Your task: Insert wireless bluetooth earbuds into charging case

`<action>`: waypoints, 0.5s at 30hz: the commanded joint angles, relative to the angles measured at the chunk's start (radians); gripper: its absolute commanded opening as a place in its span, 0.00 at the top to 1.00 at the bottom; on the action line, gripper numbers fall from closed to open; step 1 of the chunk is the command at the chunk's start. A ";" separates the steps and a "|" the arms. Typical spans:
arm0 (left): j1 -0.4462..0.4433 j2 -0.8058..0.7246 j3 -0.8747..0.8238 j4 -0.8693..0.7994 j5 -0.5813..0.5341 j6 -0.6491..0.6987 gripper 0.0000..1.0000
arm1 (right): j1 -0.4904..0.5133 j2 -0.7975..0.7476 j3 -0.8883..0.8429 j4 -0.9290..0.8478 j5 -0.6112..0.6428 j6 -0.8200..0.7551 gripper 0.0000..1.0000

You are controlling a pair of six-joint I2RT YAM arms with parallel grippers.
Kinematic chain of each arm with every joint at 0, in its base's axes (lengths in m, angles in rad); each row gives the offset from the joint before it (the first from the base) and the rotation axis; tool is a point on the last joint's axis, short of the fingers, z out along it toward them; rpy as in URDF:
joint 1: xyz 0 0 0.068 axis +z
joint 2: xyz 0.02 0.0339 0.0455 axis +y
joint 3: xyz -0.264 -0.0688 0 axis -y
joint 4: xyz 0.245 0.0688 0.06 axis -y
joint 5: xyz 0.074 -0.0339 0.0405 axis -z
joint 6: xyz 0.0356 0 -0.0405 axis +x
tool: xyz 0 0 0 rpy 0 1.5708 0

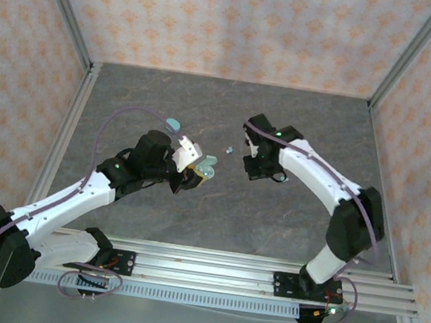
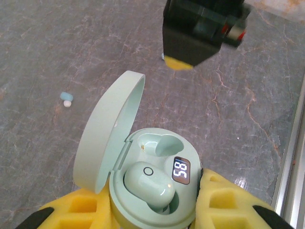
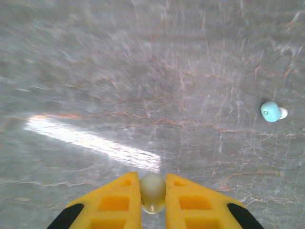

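Where the left arm reaches in over the grey table, the left gripper is clamped on the mint charging case, with its yellow fingers pressed against both sides of the base; the case's lid stands open on its hinge.

Seen from above, a teal case lies on the table to the left of the mint charging case and behind it; it is beside the left arm's wrist and well apart from both grippers.

Inside the mint charging case, 1 seated bud, pale mint, rests in the near well beside a small lit display; the far well is empty.

Just right of the mint charging case and a little behind it, seen from above, 1 teal-blue bud lies loose on the table; it touches nothing and sits between the 2 grippers.

Further right of the mint charging case, the right gripper hangs over the table, near the case but apart from it; its jaws are closed on 1 held bud, pale mint, pinched at the very tips of the 2 yellow pads. In the right wrist view the teal-blue bud lies ahead and to the right of those pads, well apart from them; the held bud is clear of the table.
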 commanded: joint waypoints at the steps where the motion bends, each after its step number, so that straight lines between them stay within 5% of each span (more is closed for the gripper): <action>1: 0.006 -0.019 0.056 0.034 0.019 0.030 0.78 | -0.017 -0.071 0.051 -0.048 -0.104 0.061 0.85; 15: 0.006 0.009 0.068 0.091 0.055 0.014 0.78 | -0.027 -0.216 0.162 0.095 -0.428 0.246 0.85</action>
